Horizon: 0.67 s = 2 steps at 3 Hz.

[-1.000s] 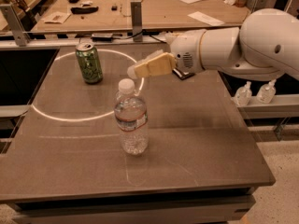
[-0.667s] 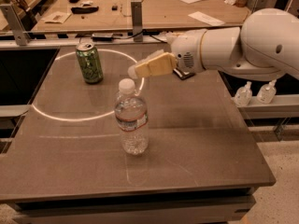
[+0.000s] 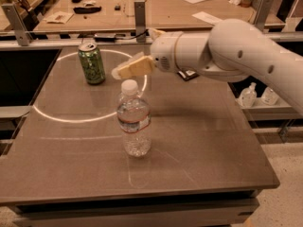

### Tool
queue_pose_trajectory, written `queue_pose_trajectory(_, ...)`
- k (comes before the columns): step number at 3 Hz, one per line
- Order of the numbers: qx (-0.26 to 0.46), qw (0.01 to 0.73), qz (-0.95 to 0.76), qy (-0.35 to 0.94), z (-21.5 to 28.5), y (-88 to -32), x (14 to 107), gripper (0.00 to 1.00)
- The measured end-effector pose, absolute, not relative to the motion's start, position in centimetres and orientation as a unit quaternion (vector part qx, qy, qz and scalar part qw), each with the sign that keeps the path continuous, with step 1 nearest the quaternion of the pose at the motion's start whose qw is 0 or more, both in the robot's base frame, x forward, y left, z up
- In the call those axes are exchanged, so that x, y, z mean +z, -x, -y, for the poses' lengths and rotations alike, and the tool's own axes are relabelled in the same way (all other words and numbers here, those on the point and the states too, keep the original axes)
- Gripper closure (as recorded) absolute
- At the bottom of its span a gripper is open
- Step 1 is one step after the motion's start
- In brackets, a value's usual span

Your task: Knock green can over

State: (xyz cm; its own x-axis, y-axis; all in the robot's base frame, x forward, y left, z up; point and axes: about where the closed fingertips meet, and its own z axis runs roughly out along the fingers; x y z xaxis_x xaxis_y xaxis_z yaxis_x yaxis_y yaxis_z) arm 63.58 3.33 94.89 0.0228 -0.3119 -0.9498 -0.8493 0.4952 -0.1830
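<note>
The green can (image 3: 92, 63) stands upright at the back left of the table, inside a bright ring of light. My gripper (image 3: 118, 72) hangs just to the right of the can, about level with its top and a short gap away from it. Its tan fingers (image 3: 135, 66) are wide open, point left at the can and hold nothing. The white arm (image 3: 227, 51) reaches in from the right. A clear water bottle with a white cap (image 3: 134, 119) stands upright just in front of and below the gripper.
The grey table (image 3: 199, 145) has its front edge near the bottom of the view and its right edge by a lower shelf with small bottles (image 3: 258, 96). A small dark card (image 3: 188, 74) lies under the arm. A cluttered wooden bench (image 3: 156, 6) stands behind.
My gripper has moved left across the table towards the green can, so the gap between them is smaller. The can and the bottle have not moved.
</note>
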Motion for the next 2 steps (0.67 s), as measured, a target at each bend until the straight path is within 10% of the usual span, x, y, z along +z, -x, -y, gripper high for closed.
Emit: queue_pose_trajectory(2,0.292,0.552,-0.606,0.492,-10.1,-67.7,92.7,0.00)
